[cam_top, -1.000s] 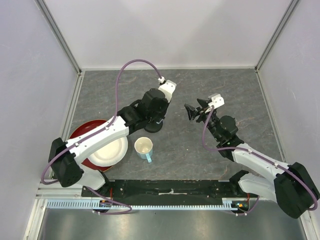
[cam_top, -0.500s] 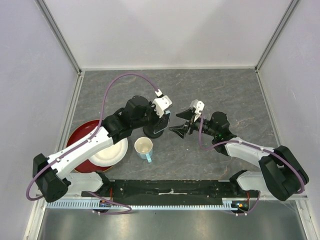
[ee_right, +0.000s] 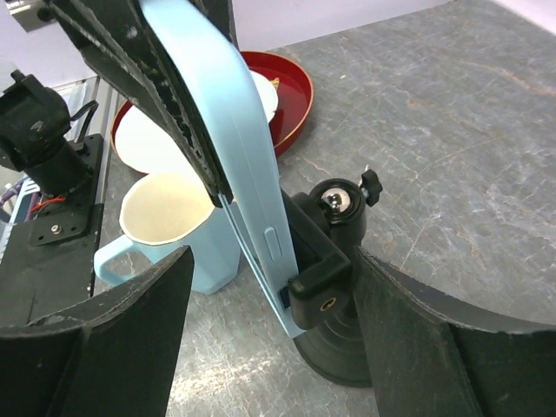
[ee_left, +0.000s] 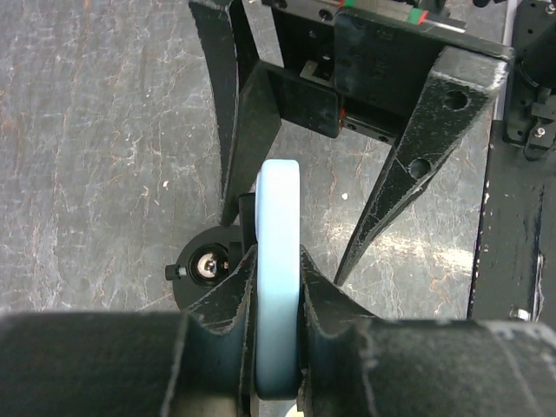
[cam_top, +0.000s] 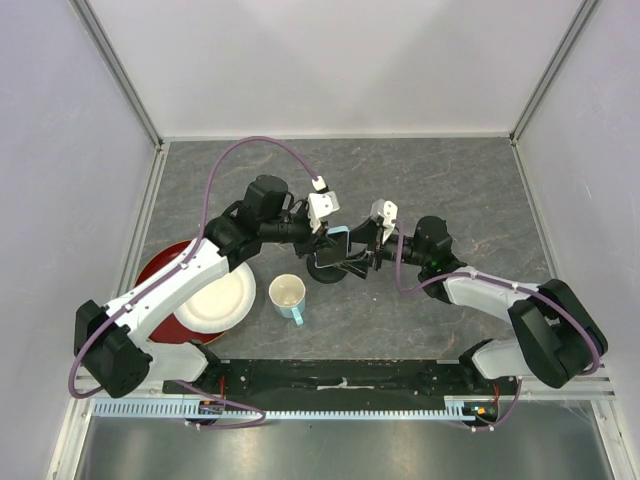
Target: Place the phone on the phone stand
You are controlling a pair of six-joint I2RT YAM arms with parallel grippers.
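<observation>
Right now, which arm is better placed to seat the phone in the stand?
Left. The left pincer is shut on the phone, whose lower end meets the clamp of the phone stand. The right pincer is open, straddling both, holding nothing.

no readable text, no labels, no brand marks, no numbers in any view

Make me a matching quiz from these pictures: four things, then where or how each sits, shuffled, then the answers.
1. light blue-cased flat phone
2. small black phone stand
3. pale blue handled cup
4. round white plate

A. lying in the red dish
B. upright on the grey table, mouth up
C. clamped edge-on in the left gripper
D. standing on its round disc base

Pairs: 1-C, 2-D, 3-B, 4-A
</observation>
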